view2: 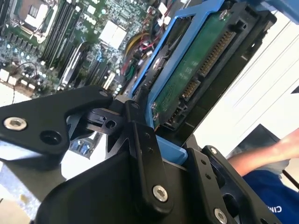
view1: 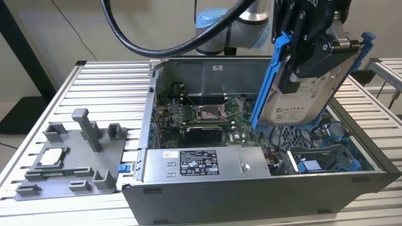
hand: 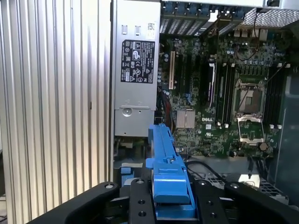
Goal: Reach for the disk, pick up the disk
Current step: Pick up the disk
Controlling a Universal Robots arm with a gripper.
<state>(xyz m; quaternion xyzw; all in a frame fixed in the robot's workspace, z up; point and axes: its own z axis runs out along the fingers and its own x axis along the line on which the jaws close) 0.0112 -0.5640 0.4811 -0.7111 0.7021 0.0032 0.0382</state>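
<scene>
a: when you looked at the exterior view, where was the disk?

b: it was in the upper right of the frame, lifted above the open computer case. it hung nearly upright, a little tilted, with the white label facing the camera and the blue bracket around its sides.

a: and the gripper?

b: the gripper was clenched on the disk from above. its black fingers pressed on the upper part of the disk, over the label side.

a: did the wrist views agree?

b: yes. in the second wrist view the disk stood in the upper right, with its green board and the connector visible, and the black fingers closed on the blue bracket below it. in the first wrist view the blue bracket sat at the lower centre, between the black gripper parts.

a: what was under it?

b: the motherboard lay inside the case, and the grey power supply was at the front wall. on the exterior view's left, a grey fixture stood on the slatted table, well apart from the case.
</scene>
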